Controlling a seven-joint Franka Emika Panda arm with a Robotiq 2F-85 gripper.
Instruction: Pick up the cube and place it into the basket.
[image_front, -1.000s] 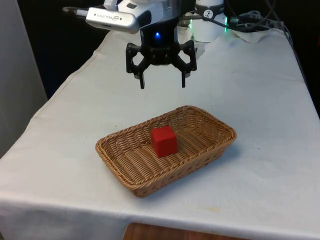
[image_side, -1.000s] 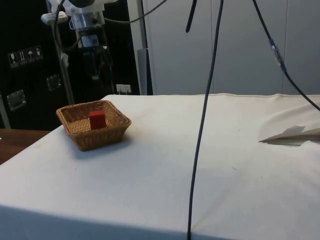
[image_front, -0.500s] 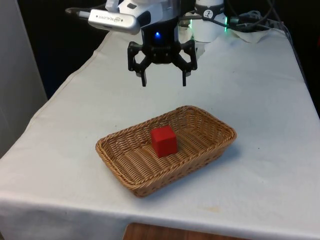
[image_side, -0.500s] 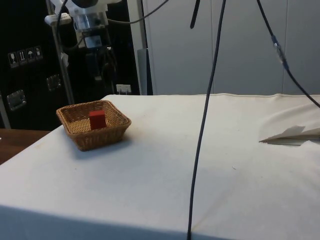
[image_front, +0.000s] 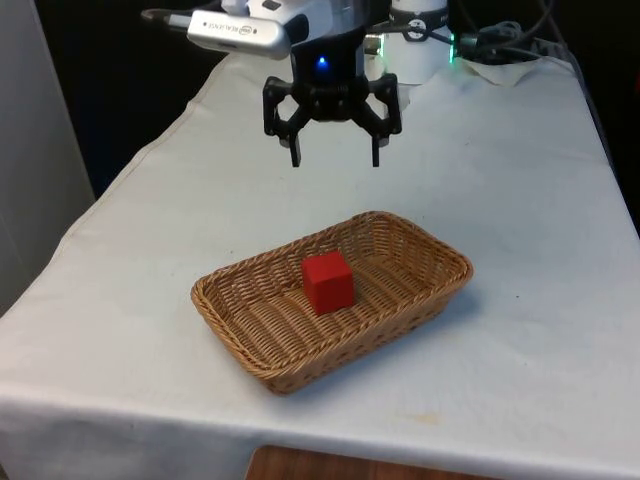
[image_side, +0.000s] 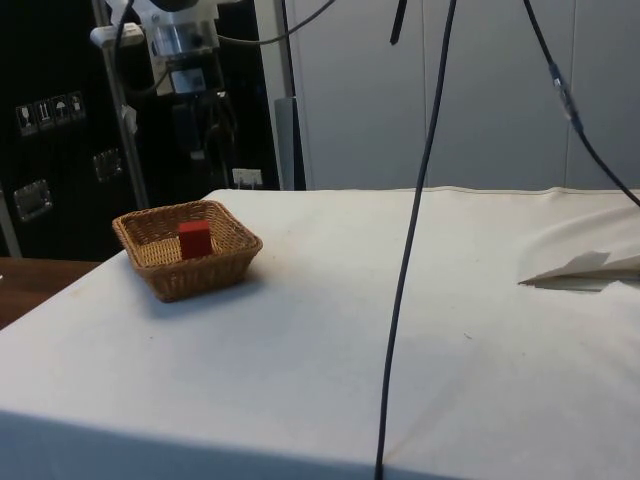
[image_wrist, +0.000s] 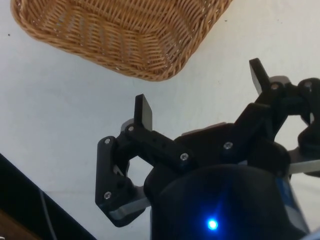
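- A red cube (image_front: 328, 283) sits inside the wicker basket (image_front: 420, 300) on the white-clothed bench (image_front: 520, 180).
- The black pincer (image_front: 335, 158) hangs above the bench beyond the basket, fingers (image_wrist: 143, 112) spread apart and holding nothing.

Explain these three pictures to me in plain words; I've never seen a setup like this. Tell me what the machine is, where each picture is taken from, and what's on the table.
The machine is a white robot arm ending in a black two-finger end effector, its grasping part. One picture looks across the table toward the arm, one is taken from the table's side, and one comes from a camera on the arm's wrist, looking past the fingers. On the white cloth sits a wicker basket with a red cube resting inside it. The end effector hangs in the air above the table beyond the basket, fingers spread apart, holding nothing. In the side picture, dark cables hang in front of the table.
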